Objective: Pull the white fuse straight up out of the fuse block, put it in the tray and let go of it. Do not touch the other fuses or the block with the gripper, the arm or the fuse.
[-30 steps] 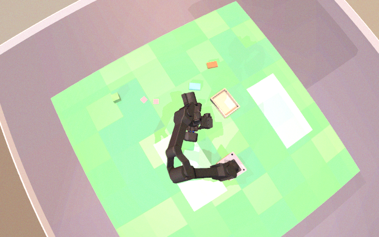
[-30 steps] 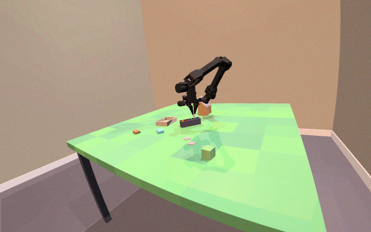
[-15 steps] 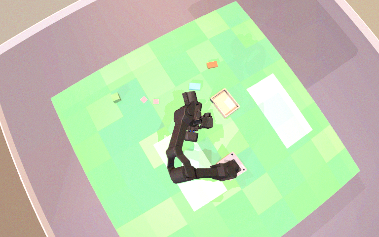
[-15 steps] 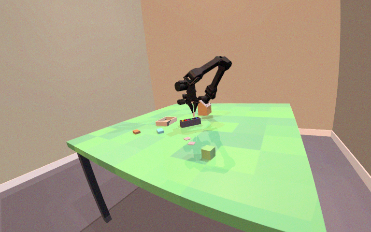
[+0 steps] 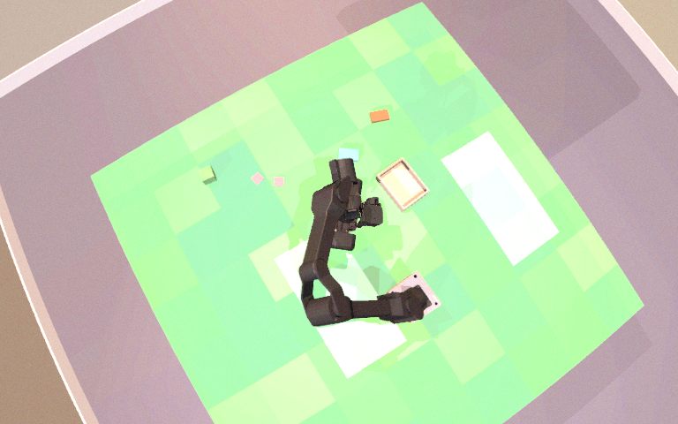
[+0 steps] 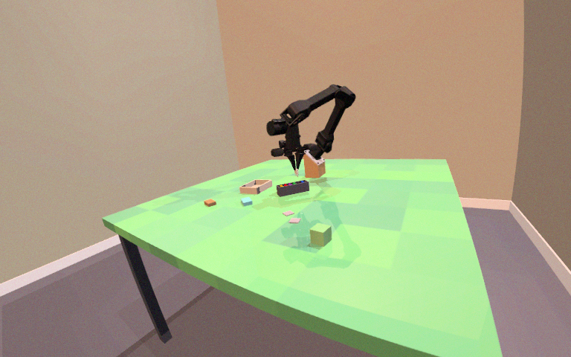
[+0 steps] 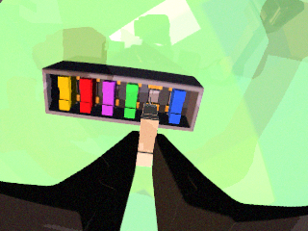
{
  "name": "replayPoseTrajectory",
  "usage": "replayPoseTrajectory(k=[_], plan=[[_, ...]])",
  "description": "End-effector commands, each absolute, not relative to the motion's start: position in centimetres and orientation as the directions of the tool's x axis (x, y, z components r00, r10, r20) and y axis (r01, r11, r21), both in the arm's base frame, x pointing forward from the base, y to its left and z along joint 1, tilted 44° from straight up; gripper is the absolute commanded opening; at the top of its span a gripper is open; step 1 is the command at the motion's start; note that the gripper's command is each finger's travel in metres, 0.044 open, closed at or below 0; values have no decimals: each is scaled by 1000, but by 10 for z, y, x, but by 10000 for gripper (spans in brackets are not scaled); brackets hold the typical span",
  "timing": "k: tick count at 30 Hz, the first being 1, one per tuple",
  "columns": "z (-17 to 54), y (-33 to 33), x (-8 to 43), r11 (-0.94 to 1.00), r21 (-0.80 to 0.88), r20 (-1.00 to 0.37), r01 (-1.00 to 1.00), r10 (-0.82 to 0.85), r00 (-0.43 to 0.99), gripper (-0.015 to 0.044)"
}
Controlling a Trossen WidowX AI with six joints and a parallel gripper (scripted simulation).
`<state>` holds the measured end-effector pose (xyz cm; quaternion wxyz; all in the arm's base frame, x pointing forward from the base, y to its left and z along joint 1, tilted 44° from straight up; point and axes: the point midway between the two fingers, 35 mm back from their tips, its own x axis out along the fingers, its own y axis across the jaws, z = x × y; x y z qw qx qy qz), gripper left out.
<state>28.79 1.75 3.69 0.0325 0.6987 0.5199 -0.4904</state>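
green table, white fuse clamped between fingers above block.

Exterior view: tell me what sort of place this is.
Likely a bare test room for robot handling: plain walls, one green table, a mounted arm, its gripper holding the white fuse above a fuse block, a tray.

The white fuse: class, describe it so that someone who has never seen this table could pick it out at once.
On the green table find the dark fuse block beside the tray. Above it the gripper points down; the white fuse is the pale strip pinched between its fingers. Unlike the coloured fuses seated in their slots, it is out of the block.
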Motion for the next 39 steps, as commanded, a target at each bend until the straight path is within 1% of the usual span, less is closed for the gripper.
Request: replayPoseTrajectory(k=[1,20,39], plan=[[28,3,295,-463,-459,-727,759,686,-21,0],[-37,-75,316,-473,-449,-739,758,673,-17,0],[-113,-145,303,-465,-451,-733,762,680,-19,0]])
